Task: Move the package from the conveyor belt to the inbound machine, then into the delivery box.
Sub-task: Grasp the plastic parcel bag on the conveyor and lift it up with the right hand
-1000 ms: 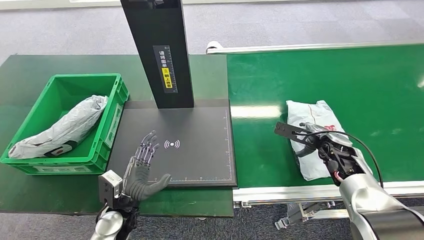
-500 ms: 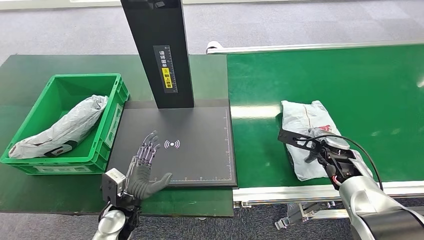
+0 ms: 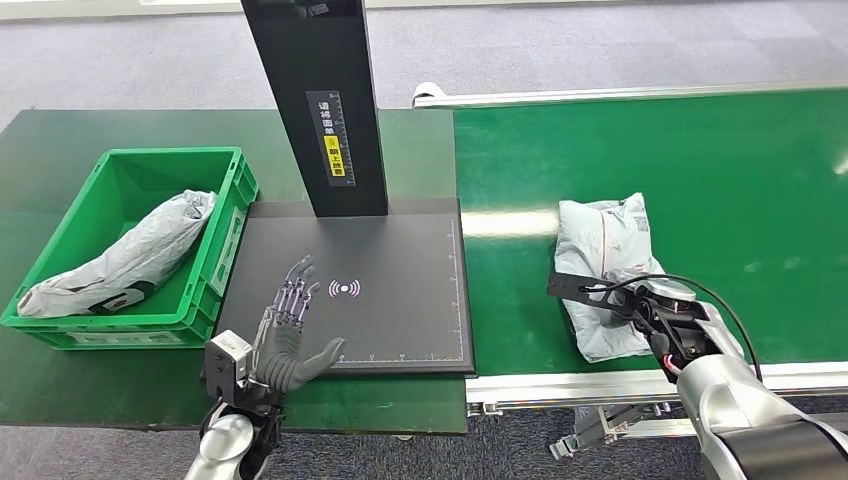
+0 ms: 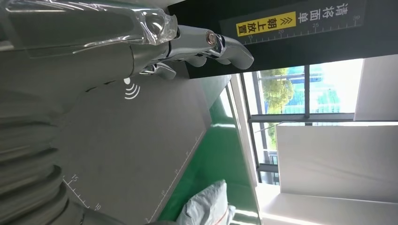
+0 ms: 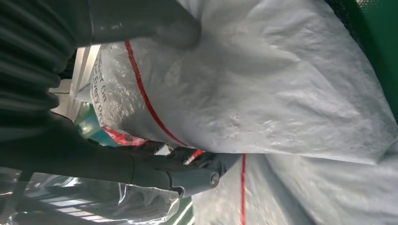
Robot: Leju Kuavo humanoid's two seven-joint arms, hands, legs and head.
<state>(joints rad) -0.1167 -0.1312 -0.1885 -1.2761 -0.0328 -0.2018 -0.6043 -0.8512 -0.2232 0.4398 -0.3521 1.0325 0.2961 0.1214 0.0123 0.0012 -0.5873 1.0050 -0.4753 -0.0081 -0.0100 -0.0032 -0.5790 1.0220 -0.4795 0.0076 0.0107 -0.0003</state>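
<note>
Package (image 3: pixel 605 270): shifted leftward along your conveyor belt (image 3: pixel 760 200) since the earlier frame, long axis running near-to-far. Right robot hand (image 3: pixel 650 310) grasps its near end. Left robot hand (image 3: pixel 285 340) released, fingers spread, over the inbound machine (image 3: pixel 400 300).

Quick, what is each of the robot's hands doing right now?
Left hand: open, fingers spread, holding nothing, over the black scanner pad.
Right hand: gripping the white package on the conveyor belt.
</note>
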